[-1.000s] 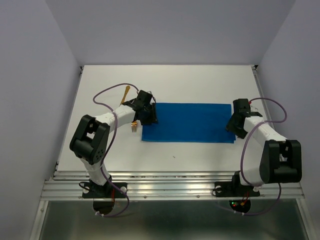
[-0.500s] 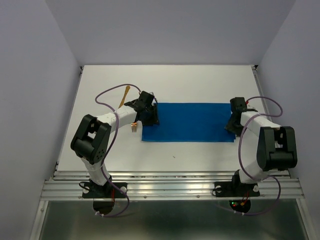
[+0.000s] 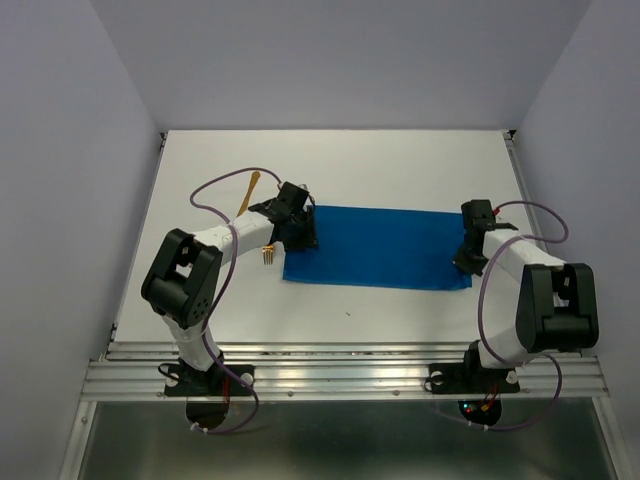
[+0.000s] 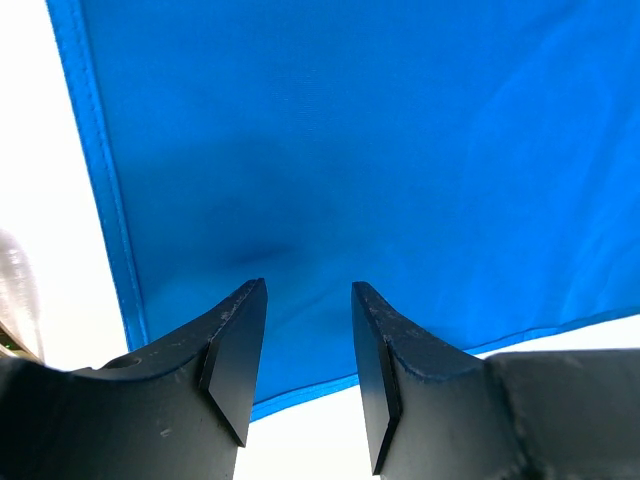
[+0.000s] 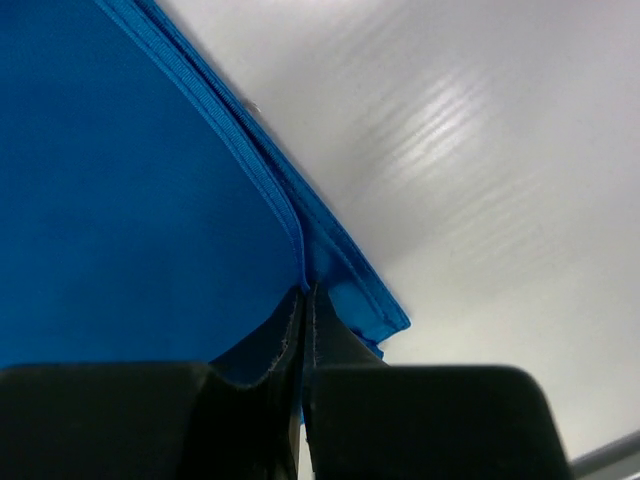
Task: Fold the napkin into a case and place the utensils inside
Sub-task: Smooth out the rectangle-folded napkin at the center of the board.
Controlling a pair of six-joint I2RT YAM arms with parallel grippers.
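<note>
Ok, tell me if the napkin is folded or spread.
Folded once, apparently: the napkin lies flat as a long rectangle, and two stacked hems show at its right edge.

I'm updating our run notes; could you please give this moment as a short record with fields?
napkin: blue, flat on the white table
left claw: open, over the napkin's left end
right claw: shut on the napkin's right edge
fork: on the table, just left of the napkin
second utensil: on the table, farther back left
stage: utensils outside the napkin
</note>
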